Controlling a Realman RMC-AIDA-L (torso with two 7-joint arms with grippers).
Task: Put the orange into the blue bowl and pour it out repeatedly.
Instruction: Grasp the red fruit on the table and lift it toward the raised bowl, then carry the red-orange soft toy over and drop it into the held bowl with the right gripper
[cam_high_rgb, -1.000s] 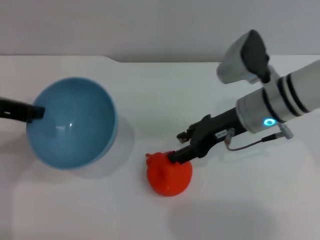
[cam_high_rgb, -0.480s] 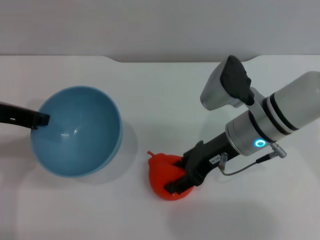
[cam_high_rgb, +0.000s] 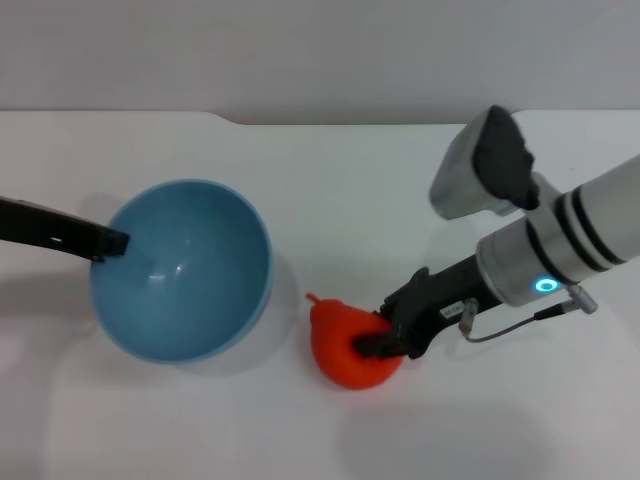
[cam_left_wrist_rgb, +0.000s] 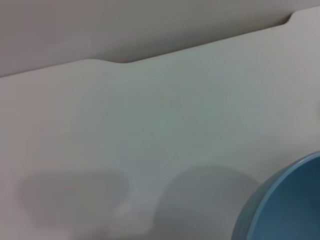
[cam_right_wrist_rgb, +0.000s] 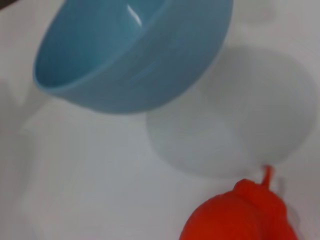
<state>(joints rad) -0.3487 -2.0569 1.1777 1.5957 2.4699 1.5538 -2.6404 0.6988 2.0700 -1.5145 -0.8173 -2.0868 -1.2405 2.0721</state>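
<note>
The orange (cam_high_rgb: 350, 345) lay on the white desk (cam_high_rgb: 330, 190), just right of the bowl (cam_high_rgb: 185, 270). The right hand (cam_high_rgb: 372, 345) was closed on its right side. The left hand (cam_high_rgb: 105, 243) held the bowl's left rim, gripping it. The right wrist view showed the bowl tilted and raised over its shadow; the left wrist view showed only a piece of the bowl's edge.
</note>
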